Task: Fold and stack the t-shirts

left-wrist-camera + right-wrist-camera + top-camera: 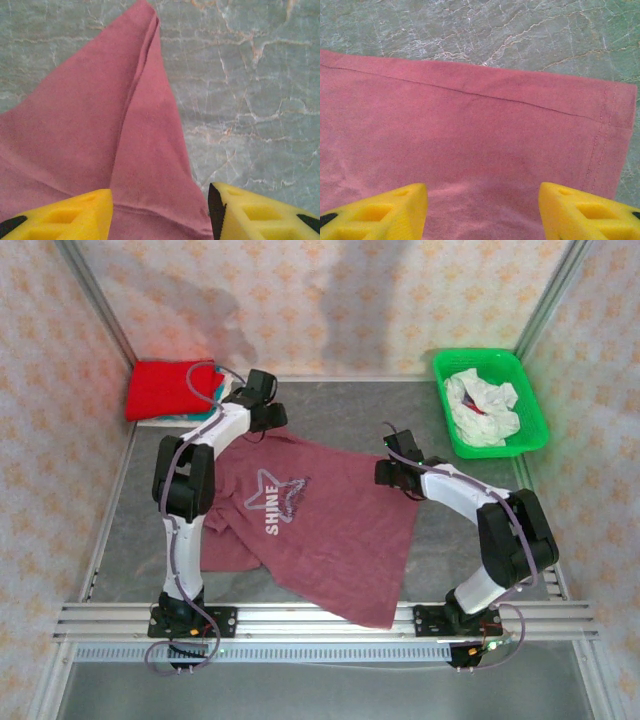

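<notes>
Maroon t-shirt [335,540] flat, print up

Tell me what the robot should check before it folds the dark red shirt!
1. Is the dark red shirt print side up? Ok.
2. Is it lying flat? Not ok: a crease runs up the corner under the left gripper.
3. Is the left gripper open? Ok.
4. Is the right gripper open above the shirt's stitched edge? Ok.
5. Are the fingers touching the cloth? Cannot tell.
6. Is the folded red shirt waiting in the far left corner? Ok.
</notes>
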`<control>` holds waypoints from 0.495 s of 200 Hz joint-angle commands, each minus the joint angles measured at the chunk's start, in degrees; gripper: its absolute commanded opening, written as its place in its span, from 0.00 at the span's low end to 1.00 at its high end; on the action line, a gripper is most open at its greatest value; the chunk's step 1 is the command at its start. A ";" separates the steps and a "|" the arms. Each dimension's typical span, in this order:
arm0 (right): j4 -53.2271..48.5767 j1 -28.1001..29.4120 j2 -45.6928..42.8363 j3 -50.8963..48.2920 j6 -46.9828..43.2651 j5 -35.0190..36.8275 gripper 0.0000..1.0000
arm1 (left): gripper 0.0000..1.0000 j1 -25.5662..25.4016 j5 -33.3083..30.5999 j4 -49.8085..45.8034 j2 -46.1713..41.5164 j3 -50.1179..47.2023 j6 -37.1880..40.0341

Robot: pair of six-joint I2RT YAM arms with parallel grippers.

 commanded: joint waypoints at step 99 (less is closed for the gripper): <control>-2.05 -0.13 -1.24 0.47 -1.05 2.11 0.60 | 0.54 0.43 -3.26 -1.24 8.52 6.27 -0.70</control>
